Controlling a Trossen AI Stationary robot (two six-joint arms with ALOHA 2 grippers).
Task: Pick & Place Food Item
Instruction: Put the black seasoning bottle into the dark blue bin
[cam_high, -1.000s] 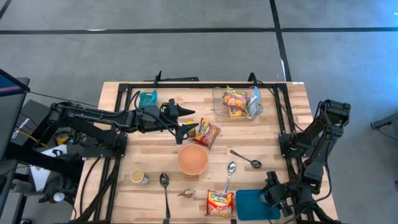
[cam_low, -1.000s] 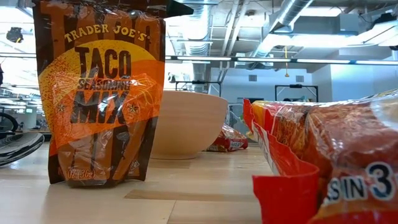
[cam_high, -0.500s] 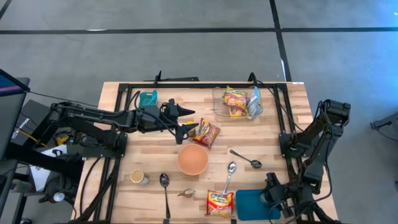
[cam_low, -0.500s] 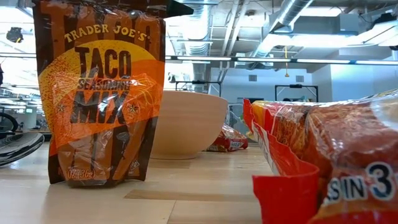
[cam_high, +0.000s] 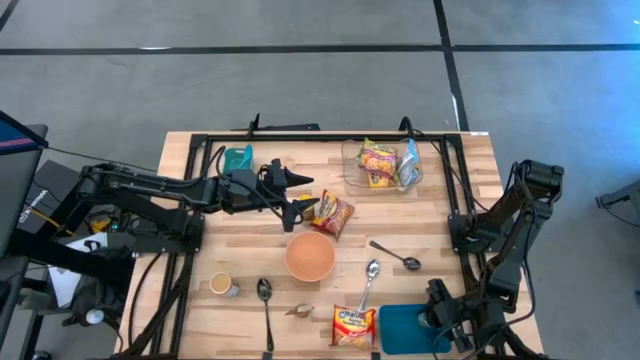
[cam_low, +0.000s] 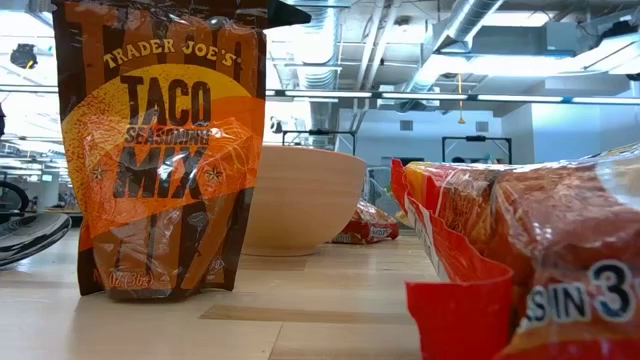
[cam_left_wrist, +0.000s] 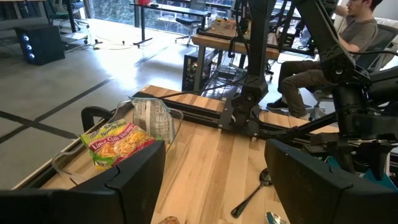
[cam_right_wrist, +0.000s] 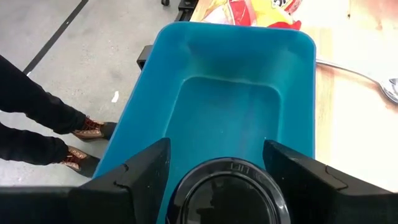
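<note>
Two dark arms work a wooden counter (cam_high: 250, 255) strewn with food packets, and the right one has a black-lidded jar in its grip. The left hand (cam_high: 300, 208) hovers near the counter's middle with its fingers (cam_left_wrist: 130, 177) apart, just beside a red noodle packet (cam_high: 334, 213) that lies flat on the wood a little toward the far edge from the bowl (cam_high: 310, 256). Seen from the left wrist, the gap between those fingers holds only bare wood, with a clear tub (cam_left_wrist: 93, 155) of noodle packets beyond, by the far right corner. The right hand (cam_right_wrist: 224, 186), fingers (cam_right_wrist: 134, 171) around the jar, waits over a blue bin (cam_high: 410, 328) at the near right corner; the bin has nothing in it. A second noodle packet (cam_high: 353, 326) lies at the near edge just beside the bin, with three spoons (cam_high: 265, 295) and a small cup (cam_high: 221, 284) scattered across the near half.

The step in hand looks like putting the jar in the blue bin, though the task names no item. The next move probably calls for the right hand to lower the jar into the bin and open its fingers. A person (cam_left_wrist: 354, 31) sits beyond the counter's right side.
</note>
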